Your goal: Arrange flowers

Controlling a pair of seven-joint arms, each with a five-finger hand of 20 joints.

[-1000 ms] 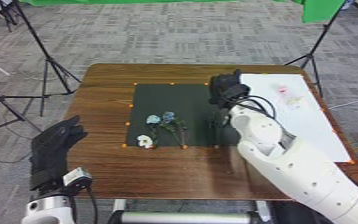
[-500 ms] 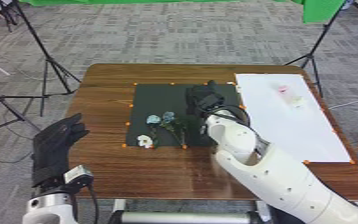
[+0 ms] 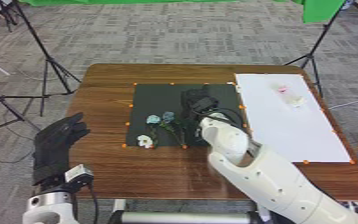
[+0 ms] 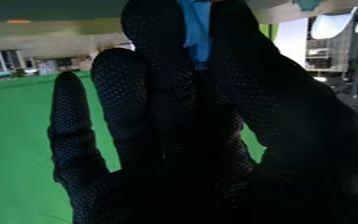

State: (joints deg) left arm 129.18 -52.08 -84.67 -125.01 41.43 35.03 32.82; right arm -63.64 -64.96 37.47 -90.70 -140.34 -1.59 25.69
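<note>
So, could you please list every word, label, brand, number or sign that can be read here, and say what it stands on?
None can be read.
Dark mat and white sheet: no lettering that I can make out.
White right arm: small dark marks, too small to tell whether they are print.

The head view looks forward and down over the worktop (image 3: pixel 158 172); the right wrist view looks closely along the fingers (image 3: pixel 198 100), which both share.

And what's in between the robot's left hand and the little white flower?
From the left hand to the white flower: brown table, then the dark mat's edge with an orange dot, in the head view.
</note>
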